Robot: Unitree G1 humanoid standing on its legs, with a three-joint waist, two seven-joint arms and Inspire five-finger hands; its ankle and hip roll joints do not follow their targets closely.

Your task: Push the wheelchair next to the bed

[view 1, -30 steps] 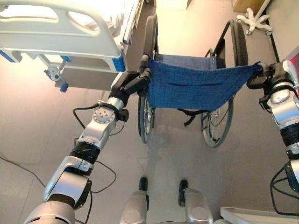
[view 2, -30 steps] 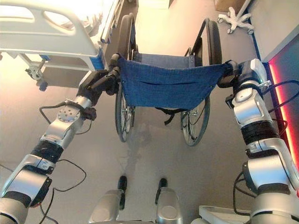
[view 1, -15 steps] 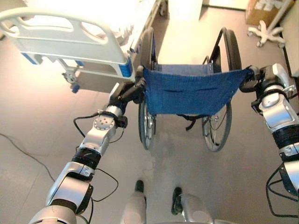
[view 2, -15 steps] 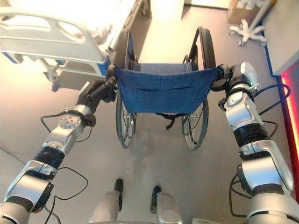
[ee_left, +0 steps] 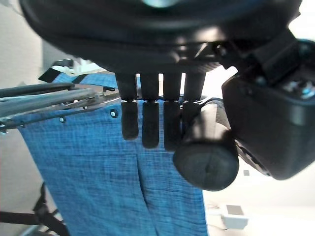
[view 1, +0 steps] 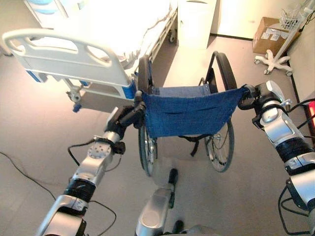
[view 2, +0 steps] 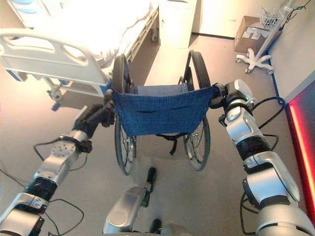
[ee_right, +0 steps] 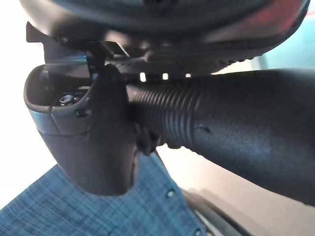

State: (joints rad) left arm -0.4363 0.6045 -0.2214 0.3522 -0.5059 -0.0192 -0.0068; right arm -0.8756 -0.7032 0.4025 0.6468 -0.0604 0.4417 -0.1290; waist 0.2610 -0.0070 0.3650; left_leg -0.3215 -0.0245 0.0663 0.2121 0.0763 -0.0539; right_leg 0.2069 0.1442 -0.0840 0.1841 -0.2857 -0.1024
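Observation:
The wheelchair (view 1: 189, 113) has a blue cloth back and black wheels, and stands in front of me with its left wheel beside the corner of the bed's footboard. The white hospital bed (view 1: 64, 54) lies at the upper left, running away from me. My left hand (view 1: 127, 115) is shut on the left push handle (ee_left: 206, 157), its fingers (ee_left: 150, 123) curled over it against the blue cloth. My right hand (view 1: 249, 96) is shut on the ribbed black right push handle (ee_right: 231, 132).
A white cabinet (view 1: 196, 22) stands beyond the wheelchair by the bed's far side. A cardboard box (view 1: 269, 34) and a wheeled stand base (view 1: 273, 61) sit at the back right. A red-lit strip (view 2: 301, 142) runs along the right edge.
The camera has tilted up, showing more of the bed and room. The wheelchair has rolled forward along the bed's side. Both hands have stayed on the handles.

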